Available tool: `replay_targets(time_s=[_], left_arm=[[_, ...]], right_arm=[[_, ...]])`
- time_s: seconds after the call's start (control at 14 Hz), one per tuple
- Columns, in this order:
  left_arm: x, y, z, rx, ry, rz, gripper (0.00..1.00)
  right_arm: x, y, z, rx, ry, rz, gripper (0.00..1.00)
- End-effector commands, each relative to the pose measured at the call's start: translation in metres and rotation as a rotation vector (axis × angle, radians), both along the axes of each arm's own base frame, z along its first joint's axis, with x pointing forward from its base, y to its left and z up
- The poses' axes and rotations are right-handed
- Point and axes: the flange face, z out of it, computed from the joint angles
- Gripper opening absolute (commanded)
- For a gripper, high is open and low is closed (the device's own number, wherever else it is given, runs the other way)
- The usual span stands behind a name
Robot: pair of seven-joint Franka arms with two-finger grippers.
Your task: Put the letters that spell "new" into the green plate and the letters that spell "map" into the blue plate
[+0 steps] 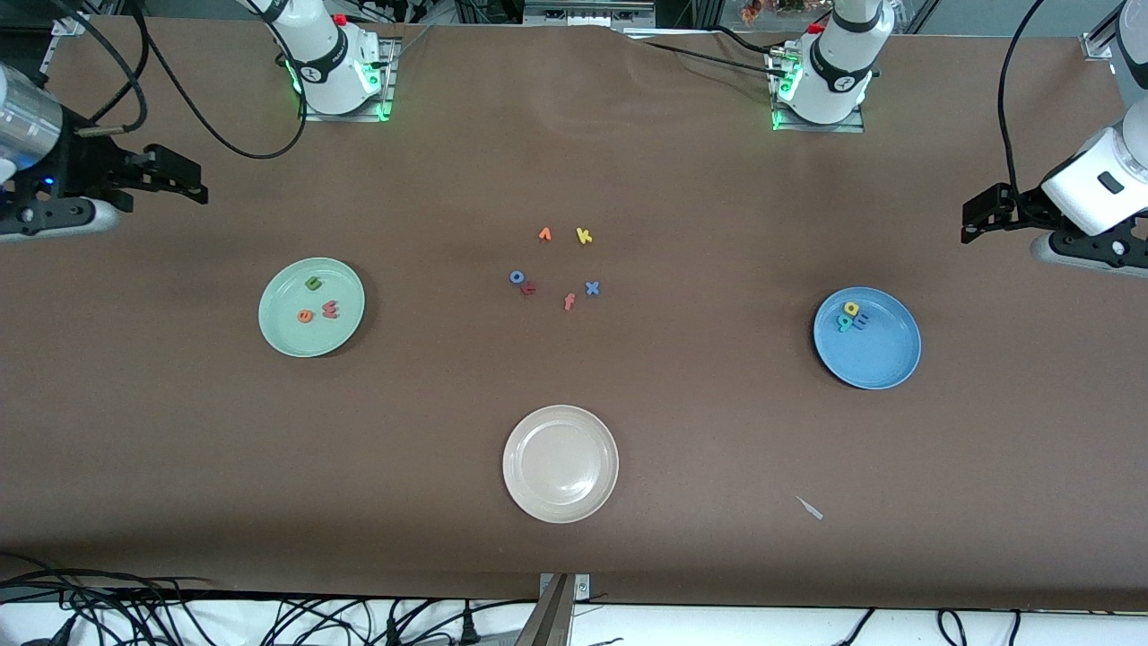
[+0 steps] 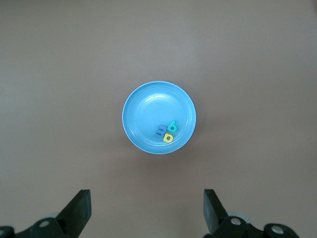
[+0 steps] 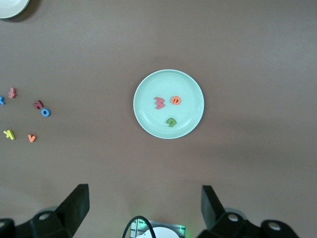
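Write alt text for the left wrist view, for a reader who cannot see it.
A blue plate sits on the brown table, holding three foam letters clustered together: a blue m, a teal p and a yellow a. The left tool hovers open, holding nothing.

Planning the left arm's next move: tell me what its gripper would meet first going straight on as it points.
Probably the round blue plate holding three foam letters: the left gripper, fingers open, looks aimed at it, nothing between, though depth is unclear.
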Motion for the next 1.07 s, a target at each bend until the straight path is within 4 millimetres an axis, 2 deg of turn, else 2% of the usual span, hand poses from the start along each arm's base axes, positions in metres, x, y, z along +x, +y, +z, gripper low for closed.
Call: replay_targets(time_s=[0.0,0.07,0.36,0.71,1.0], left_arm=[[0.002,-0.001,0.005,-0.026,0.006,-0.012,1.0],[0.002,-0.001,0.005,-0.027,0.004,-0.012,1.0],[0.002,-0.002,0.005,-0.027,0.006,-0.013,1.0],[0.002,-0.001,0.005,-0.027,0.006,-0.012,1.0],[0.002,-0.002,0.004,-0.027,0.007,-0.013,1.0]], right_arm=[[-0.004,-0.002,0.012,-0.007,-0.007,-0.005,1.0],[-0.003,0.0,0.019,-0.005,-0.021,-0.002,1.0],[-0.001,0.002,0.017,-0.008,-0.018,0.004,1.0],[0.006,0.003,0.003,-0.014,0.004,0.011,1.0],[0.007,-0.001,0.001,-0.022,0.011,0.008,1.0]])
